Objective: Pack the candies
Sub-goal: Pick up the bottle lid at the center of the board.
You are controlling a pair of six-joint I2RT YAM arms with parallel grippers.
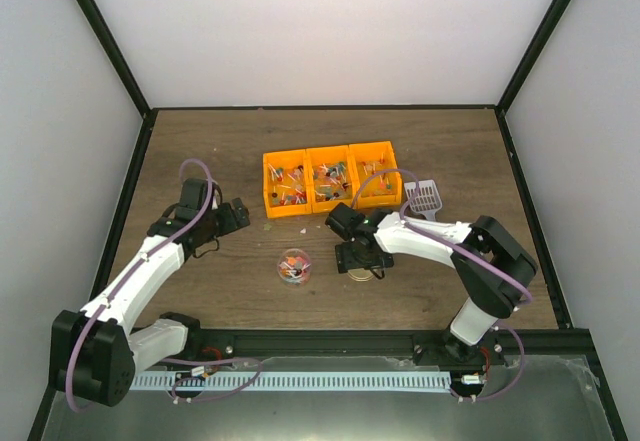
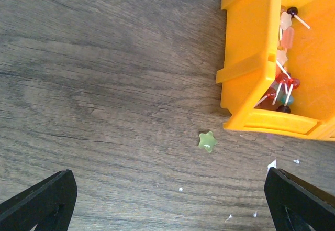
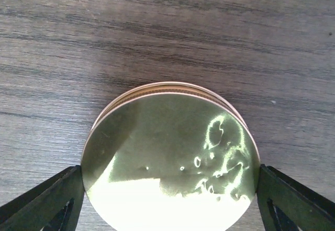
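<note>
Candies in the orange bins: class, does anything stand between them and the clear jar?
Nothing visible does: bare table lies between the bins and the jar; the gold lid sits aside within the right gripper.

Three bins (image 1: 285, 211) are set in a row at the bench (image 1: 220, 141) centre-rear, with candies (image 1: 329, 176) held in each. A scoop (image 1: 425, 197) is laid just right of the rightmost bin. A jar (image 1: 293, 266) is placed before the bins. A lid (image 3: 170, 157) is laid right of it, flanked by the right pincer (image 3: 168, 189). A star-shaped piece (image 2: 207, 141) is seen just before the leftmost bin's corner, ahead of the left pincer (image 2: 168, 173).

left arm (image 1: 140, 271) reaches forward, left tool (image 2: 168, 189) faces down, jaws spread full. right arm (image 1: 440, 241) bends inward, right tool (image 3: 170, 189) faces down, jaws wide, grip unclear.
</note>
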